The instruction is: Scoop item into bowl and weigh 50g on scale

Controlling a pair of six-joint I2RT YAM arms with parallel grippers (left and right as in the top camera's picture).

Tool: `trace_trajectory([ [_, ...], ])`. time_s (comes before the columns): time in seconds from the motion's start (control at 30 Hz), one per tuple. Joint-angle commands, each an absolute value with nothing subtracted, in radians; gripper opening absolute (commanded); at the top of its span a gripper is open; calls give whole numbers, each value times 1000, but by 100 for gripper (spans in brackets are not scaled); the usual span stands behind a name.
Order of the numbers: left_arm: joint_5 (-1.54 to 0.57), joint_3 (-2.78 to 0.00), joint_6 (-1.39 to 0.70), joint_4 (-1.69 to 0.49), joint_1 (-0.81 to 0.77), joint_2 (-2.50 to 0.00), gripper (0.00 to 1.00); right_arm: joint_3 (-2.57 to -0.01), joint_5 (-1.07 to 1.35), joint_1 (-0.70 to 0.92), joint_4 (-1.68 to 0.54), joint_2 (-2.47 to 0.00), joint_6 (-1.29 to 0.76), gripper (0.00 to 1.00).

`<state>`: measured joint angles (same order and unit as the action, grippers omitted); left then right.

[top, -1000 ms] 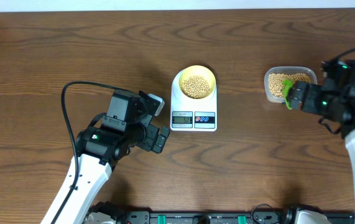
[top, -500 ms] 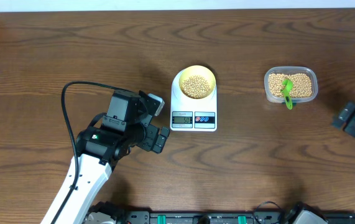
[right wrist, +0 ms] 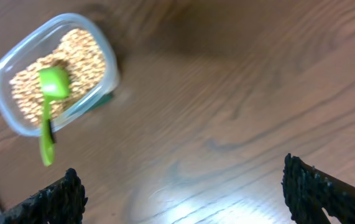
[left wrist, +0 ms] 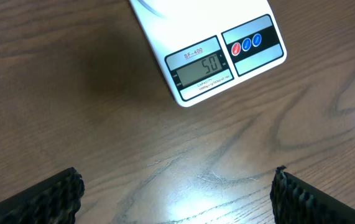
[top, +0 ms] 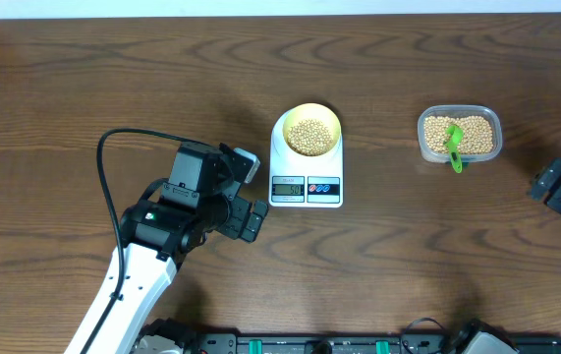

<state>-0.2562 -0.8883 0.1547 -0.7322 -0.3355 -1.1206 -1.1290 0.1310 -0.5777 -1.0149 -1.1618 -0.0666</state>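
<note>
The pale yellow bowl (top: 307,129) holds a heap of tan beans (top: 308,136) and stands on the white scale (top: 307,169). In the left wrist view the scale (left wrist: 165,25) has a display that reads 50. My left gripper (top: 250,192) (left wrist: 176,186) is open just left of the scale, with bare wood between its fingers. My right gripper (top: 552,184) (right wrist: 180,186) is open at the table's right edge, down and to the right of the bean tub, and holds nothing.
A clear plastic tub (top: 460,134) (right wrist: 8,57) of beans sits right of the scale. A green scoop (top: 454,147) (right wrist: 50,106) lies in it, handle over the near rim. A black cable (top: 108,187) loops beside the left arm.
My right gripper has left the green scoop in the tub and drawn back to the lower right. The left arm, bowl and scale have not moved.
</note>
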Motion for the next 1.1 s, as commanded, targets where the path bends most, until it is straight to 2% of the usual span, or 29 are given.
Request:
trace_trajectory([
  [0.0,-250,-888,152,-731,-331,-1122,98,-1136,240,-585,-1021,-1150,-55,99],
  [0.57,-250,-888,153,-731,-331,-1122,98,-1136,280,-555,-954,-955,-54,99],
  [1.07,-250,-888,152,-731,-331,-1122,98,-1136,405,-554,-935,-948,-82,99],
])
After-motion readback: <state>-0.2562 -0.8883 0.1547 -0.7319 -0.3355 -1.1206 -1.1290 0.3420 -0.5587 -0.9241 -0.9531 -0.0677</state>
